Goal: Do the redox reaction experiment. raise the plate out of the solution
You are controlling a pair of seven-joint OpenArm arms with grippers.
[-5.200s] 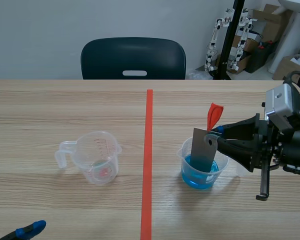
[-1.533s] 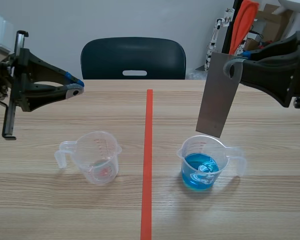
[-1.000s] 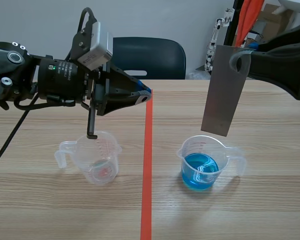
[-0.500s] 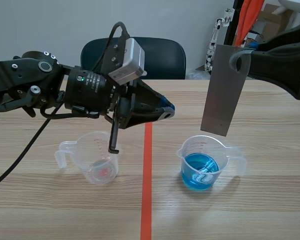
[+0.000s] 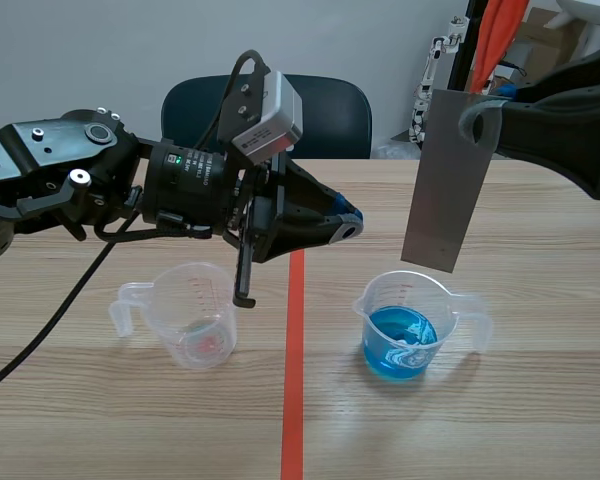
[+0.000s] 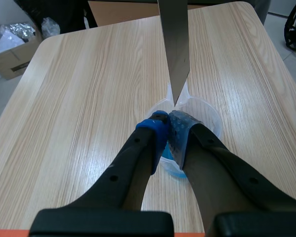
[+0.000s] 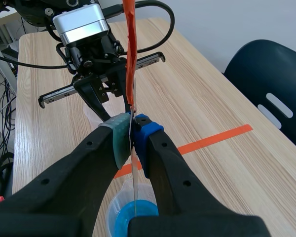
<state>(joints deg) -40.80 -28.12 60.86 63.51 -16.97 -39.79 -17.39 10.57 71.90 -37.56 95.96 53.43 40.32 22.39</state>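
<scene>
The right gripper is clamped on the top end of a grey metal plate, where an orange strip is attached. The plate is held upright in the air, its lower edge just above the rim of a clear cup of blue liquid and out of the liquid. That cup is set on the right half of the worktop, towards its near edge. The left gripper is held with its fingers together on nothing, raised above the red tape line and pointed at the plate. An empty clear cup is placed on the left half.
</scene>
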